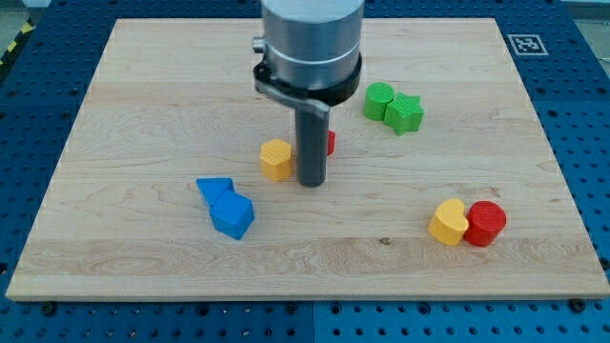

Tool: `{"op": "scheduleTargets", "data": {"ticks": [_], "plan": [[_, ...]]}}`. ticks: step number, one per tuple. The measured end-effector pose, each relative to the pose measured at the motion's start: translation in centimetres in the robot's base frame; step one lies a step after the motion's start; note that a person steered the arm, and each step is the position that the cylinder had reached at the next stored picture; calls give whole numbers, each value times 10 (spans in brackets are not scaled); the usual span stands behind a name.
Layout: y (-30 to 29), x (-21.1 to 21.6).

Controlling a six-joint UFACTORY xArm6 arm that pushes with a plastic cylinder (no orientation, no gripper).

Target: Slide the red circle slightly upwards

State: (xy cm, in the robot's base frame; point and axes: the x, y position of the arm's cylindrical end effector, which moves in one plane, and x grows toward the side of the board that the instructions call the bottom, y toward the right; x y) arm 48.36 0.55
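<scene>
A pale wooden board (pixel 143 114) lies on a blue perforated bench, with a black-and-white marker tag (pixel 527 44) at the board's top right corner. The arm's grey cylinder (pixel 312 43) comes down from the view's top edge, where it is cut off, and narrows to the dark rod; my tip (pixel 312 182) rests on the wood near the board's middle. There is no pincer here to spread or press together, only the rod.

Just left of the rod stands a yellow block (pixel 276 158), its shape roughly hexagonal. Directly behind the rod, on its right side, a sliver of a red block (pixel 331 142) peeks out; the rod hides nearly all of it, so its shape cannot be made out. The red circle (pixel 485 223) sits well apart from my tip, toward the view's lower right, touching a yellow heart-like block (pixel 447 222) on its left.

At the upper right, 2 green blocks touch: a rounded one (pixel 378 99) and a star-like one (pixel 405 112). At the lower left, 2 blue blocks touch: a triangle (pixel 214 189) and an angular piece (pixel 233 214) below it.
</scene>
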Motion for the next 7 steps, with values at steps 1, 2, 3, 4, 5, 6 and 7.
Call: {"op": "scheduleTargets", "data": {"ticks": [1,2,3,4,5,6,7], "plan": [[-2,-35],[-1,-40],[20,-8],[28,29],[46,57],[83,85],[136,104]]}}
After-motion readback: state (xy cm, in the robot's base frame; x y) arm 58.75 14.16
